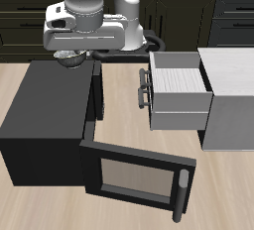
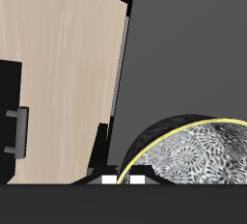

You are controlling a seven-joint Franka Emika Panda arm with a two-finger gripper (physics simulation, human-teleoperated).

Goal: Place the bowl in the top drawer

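Here, pale wood table (image 1: 124, 85), open top drawer (image 1: 179, 95), dark cabinets (image 1: 213, 21) behind

tabletop (image 1: 119, 115): pale wood grain | black box (image 1: 45, 115): sits on it, windowed door (image 1: 134, 179) swung open toward the front edge | grey cabinet (image 1: 233, 95): sits beside the black box, bare wood between | top drawer (image 1: 179, 90): pulled out toward the black box, dark handle (image 1: 145, 87)

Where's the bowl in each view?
Exterior view: the bowl sits under the gripper, above the black box's back edge.
Wrist view: bowl fills the frame's edge by the fingertips.
Shared landmark: the black box's top.
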